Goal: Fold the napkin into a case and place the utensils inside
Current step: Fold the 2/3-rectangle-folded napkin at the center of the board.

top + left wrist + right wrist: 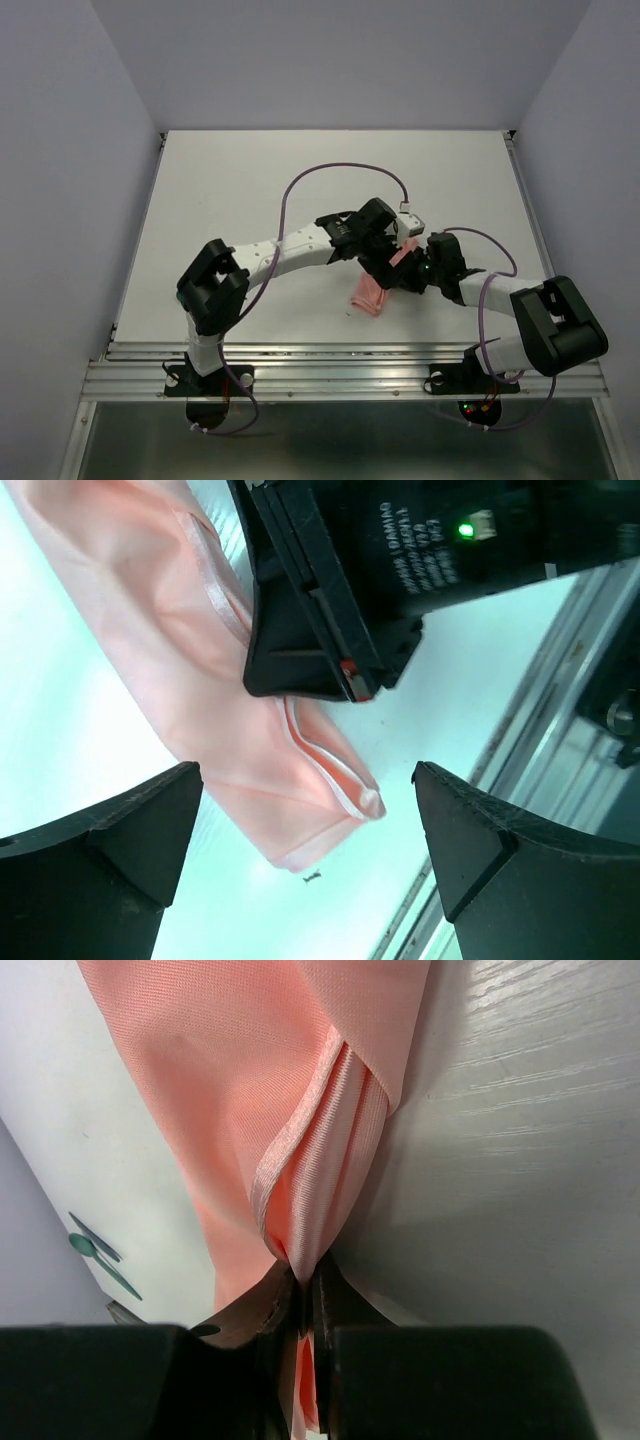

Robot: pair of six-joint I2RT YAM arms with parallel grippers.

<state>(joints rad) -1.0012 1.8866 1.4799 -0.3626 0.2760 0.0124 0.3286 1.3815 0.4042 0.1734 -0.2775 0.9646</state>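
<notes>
The right gripper (308, 1305) pinches a bunched, hemmed edge of the salmon-pink napkin (230, 1090), its jaws pressed nearly together on the soft, finely woven cloth. Just beside it, the left gripper (305, 850) hangs with jaws spread wide above the folded, creased strip lying on the white table (250, 180). Farther off, well apart from the cloth, lie slender teal utensils (95, 1250).
</notes>
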